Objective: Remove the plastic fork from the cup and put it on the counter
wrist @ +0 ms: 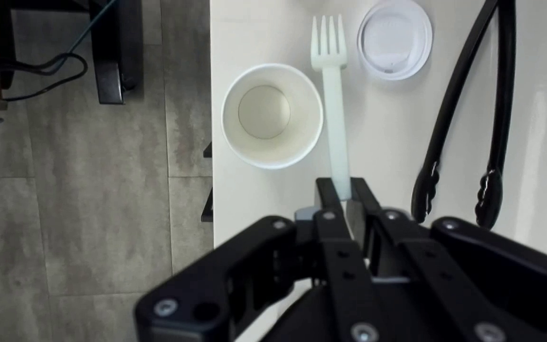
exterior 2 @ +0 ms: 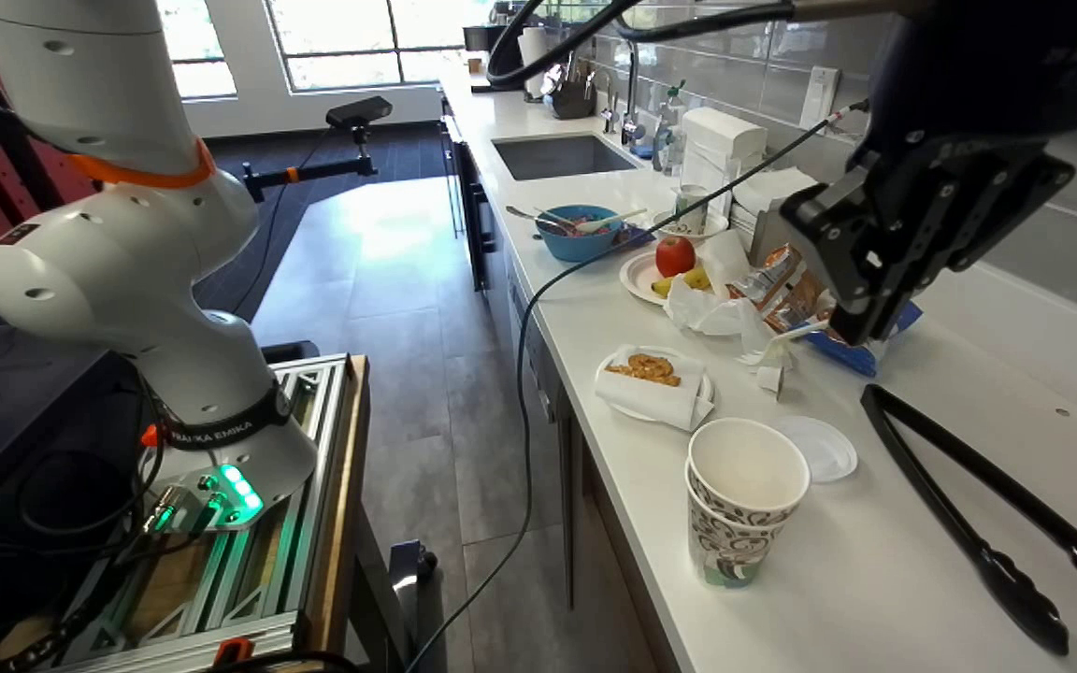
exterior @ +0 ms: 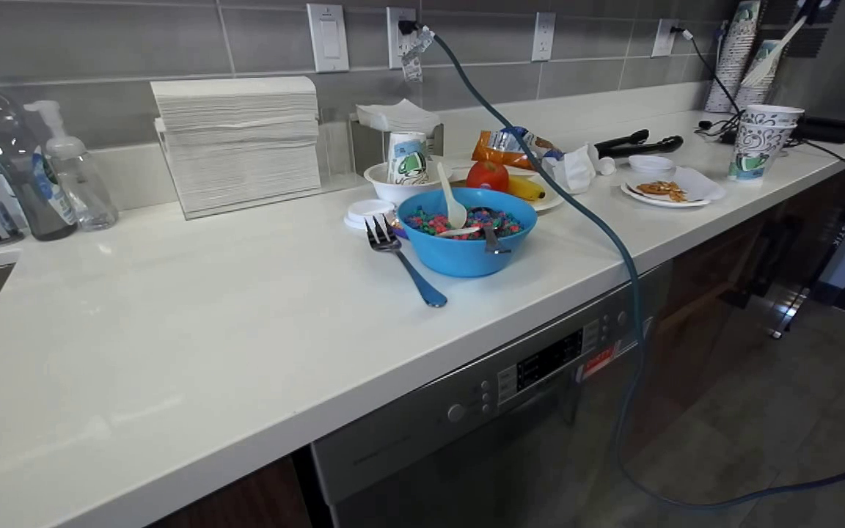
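Observation:
My gripper (wrist: pixel 342 184) is shut on the handle end of the pale plastic fork (wrist: pixel 334 102), whose tines point away from the jaws. In both exterior views the gripper (exterior: pixel 813 6) (exterior 2: pixel 861 318) holds the fork (exterior: pixel 773 57) (exterior 2: pixel 793 333) above the counter (exterior: pixel 173 315). The fork is clear of the cup (wrist: pixel 297 130), beside it in the wrist view. The cup is plain whitish inside and looks empty. In the exterior views this spot holds upright nested paper cups (exterior: pixel 756 150) (exterior 2: pixel 735 523), printed outside, near the counter's front edge.
Black tongs (exterior 2: pixel 959 505) and a clear lid (exterior 2: pixel 819 449) lie beside the cup. A plate with food (exterior 2: pixel 655 374), a chip bag (exterior 2: pixel 786 290), an apple (exterior 2: pixel 675 256) and a blue bowl (exterior: pixel 466 242) stand along the counter. A cable (exterior: pixel 576 198) hangs across the front edge.

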Robot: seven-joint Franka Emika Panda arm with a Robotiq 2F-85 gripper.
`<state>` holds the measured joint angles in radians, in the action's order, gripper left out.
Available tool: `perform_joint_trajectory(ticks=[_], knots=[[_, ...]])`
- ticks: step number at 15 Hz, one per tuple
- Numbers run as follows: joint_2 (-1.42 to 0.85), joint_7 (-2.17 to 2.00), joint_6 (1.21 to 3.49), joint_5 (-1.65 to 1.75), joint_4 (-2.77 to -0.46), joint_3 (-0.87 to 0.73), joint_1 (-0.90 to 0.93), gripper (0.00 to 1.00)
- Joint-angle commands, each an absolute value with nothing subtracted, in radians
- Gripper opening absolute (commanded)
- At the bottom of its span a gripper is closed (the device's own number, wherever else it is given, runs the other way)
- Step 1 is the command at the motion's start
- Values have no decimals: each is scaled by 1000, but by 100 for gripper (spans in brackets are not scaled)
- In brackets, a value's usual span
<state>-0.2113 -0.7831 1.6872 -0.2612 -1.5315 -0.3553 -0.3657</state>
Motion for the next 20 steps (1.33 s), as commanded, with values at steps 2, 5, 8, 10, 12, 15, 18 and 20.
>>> perform_joint_trajectory(ticks=[2, 5, 8, 10, 12, 15, 18, 20], knots=[[-228, -781, 1610, -334, -1525, -324, -358, 3], [-230, -771, 1586, -333, -1547, -298, -335, 3], [-224, -767, 1591, -324, -1598, -273, -307, 3], [-221, -767, 1591, -311, -1638, -259, -286, 3], [-217, -783, 1607, -305, -1685, -250, -264, 3], [-201, -804, 1631, -323, -1759, -237, -237, 3], [-230, -802, 1626, -310, -1729, -238, -233, 11], [-227, -806, 1636, -310, -1747, -236, -226, 11]])
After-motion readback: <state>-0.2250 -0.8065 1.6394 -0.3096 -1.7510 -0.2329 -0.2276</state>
